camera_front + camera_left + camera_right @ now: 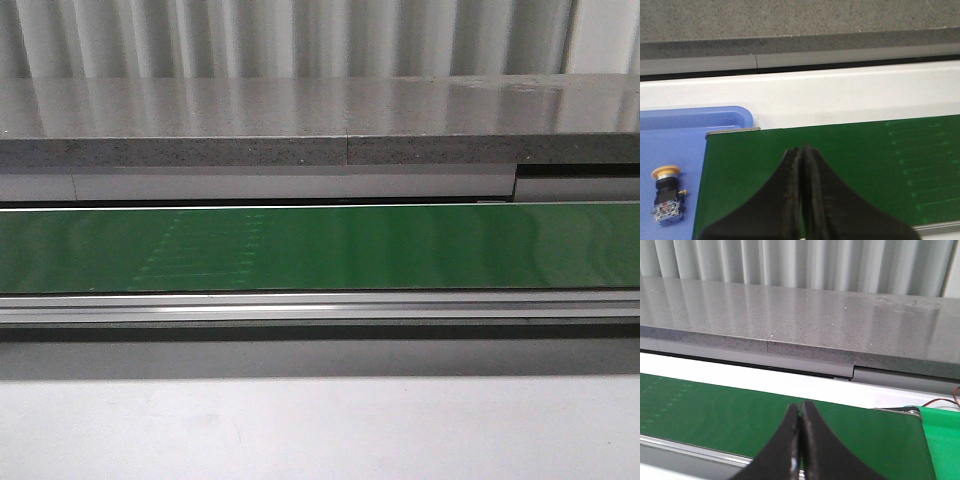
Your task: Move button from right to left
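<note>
Both of our grippers are pressed together and hold nothing. Our left gripper [801,150] shows its two black fingers [785,200] meeting along a thin seam, tips touching, poised above the green conveyor belt [850,165] near that belt's left end. Our right gripper [800,407] looks the same in its own wrist view: dark fingers [815,450] closed tip to tip over the belt [740,410], with a brighter green surface [942,440] starting just past the belt's right end, and thin red and black wires [945,402] running along its far edge.

Beside our left gripper we see the button [667,195]. It lies on a blue tray [690,130] that butts against the left end of the belt, and it sits near the tray's near edge, yellow cap pointing toward the far side, black collar behind it, the blue-and-clear contact block nearest us. It is apart from the fingers and off the belt.

From the front view we see only the belt [320,248] crossing the whole picture, with an aluminium rail [320,305] along its near edge; neither arm nor button appears there. Beyond the belt runs a white strip [840,90], then a grey speckled stone ledge [300,120], and farthest back a wall of pale corrugated panels [300,35].
</note>
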Controlling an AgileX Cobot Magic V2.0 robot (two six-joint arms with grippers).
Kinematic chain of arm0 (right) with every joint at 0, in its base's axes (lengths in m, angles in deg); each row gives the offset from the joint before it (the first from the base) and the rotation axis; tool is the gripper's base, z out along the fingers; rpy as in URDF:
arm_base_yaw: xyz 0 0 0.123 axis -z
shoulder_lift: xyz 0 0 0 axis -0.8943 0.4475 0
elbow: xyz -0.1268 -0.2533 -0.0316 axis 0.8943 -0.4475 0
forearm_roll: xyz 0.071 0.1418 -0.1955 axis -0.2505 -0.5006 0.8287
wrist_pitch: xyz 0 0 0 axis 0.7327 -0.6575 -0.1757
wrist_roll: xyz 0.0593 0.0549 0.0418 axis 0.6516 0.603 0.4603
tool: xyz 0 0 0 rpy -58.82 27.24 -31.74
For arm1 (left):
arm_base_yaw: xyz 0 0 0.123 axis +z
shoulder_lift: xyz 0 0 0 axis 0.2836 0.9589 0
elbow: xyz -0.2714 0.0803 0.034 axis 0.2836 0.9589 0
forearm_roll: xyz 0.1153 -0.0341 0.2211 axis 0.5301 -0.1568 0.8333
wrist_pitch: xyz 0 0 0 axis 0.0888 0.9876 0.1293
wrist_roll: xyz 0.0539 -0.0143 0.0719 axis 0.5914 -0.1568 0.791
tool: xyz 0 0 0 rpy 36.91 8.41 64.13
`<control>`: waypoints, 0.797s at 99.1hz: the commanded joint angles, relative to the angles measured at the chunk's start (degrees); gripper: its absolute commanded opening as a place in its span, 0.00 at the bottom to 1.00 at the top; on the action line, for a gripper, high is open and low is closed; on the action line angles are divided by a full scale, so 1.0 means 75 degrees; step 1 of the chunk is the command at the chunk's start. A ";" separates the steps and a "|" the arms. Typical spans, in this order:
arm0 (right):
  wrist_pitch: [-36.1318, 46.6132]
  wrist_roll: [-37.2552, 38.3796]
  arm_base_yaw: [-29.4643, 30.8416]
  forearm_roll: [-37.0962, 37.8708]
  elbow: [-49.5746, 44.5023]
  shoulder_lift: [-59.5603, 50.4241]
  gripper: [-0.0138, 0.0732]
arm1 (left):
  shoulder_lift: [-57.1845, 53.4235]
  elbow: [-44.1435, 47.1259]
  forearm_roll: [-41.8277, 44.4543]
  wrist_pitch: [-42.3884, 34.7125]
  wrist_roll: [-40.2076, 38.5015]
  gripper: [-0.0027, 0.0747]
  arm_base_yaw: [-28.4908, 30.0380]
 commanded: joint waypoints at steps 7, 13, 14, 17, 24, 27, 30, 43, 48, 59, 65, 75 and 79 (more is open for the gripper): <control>0.0616 -0.0030 -0.0028 -0.0086 0.0158 0.0056 0.08 | -0.0897 0.0205 -0.0431 -0.0685 -0.0083 0.01 -0.0069; 0.0616 -0.0030 -0.0028 -0.0086 0.0158 0.0056 0.08 | -0.1219 0.0394 -0.0522 -0.0776 -0.0083 0.01 -0.0072; 0.0616 -0.0030 -0.0028 -0.0086 0.0158 0.0056 0.08 | -0.1253 0.0416 -0.0554 -0.0808 -0.0083 0.01 -0.0072; 0.0616 -0.0030 -0.0028 -0.0086 0.0158 0.0056 0.08 | -0.1411 0.0529 -0.0571 -0.0876 -0.0083 0.01 -0.0072; 0.0616 -0.0030 -0.0028 -0.0086 0.0158 0.0056 0.08 | -0.1672 0.0733 -0.0571 -0.0937 -0.0083 0.01 -0.0072; 0.0616 -0.0030 -0.0028 -0.0086 0.0158 0.0056 0.08 | -0.1756 0.0782 -0.0571 -0.0953 -0.0083 0.01 -0.0072; 0.0616 -0.0030 -0.0028 -0.0086 0.0158 0.0056 0.08 | -0.1831 0.0837 -0.0571 -0.0953 -0.0083 0.01 -0.0072; 0.0616 -0.0030 -0.0028 -0.0086 0.0158 0.0056 0.08 | -0.2149 0.1100 -0.0571 -0.1073 -0.0083 0.01 -0.0072; 0.0616 -0.0030 -0.0028 -0.0086 0.0158 0.0056 0.08 | -0.2280 0.1226 -0.0571 -0.1071 -0.0083 0.01 -0.0072; 0.0616 -0.0030 -0.0028 -0.0086 0.0158 0.0056 0.08 | -0.2616 0.1572 -0.0571 -0.1215 -0.0083 0.01 -0.0072; 0.0616 -0.0030 -0.0028 -0.0086 0.0158 0.0056 0.08 | -0.2808 0.1761 -0.0571 -0.1414 -0.0083 0.01 -0.0072; 0.0616 -0.0030 -0.0028 -0.0086 0.0158 0.0056 0.08 | -0.3132 0.2067 -0.0558 -0.1567 -0.0083 0.01 -0.0072; 0.0616 -0.0030 -0.0028 -0.0086 0.0158 0.0056 0.08 | -0.3248 0.2150 -0.0558 -0.1567 -0.0083 0.01 -0.0072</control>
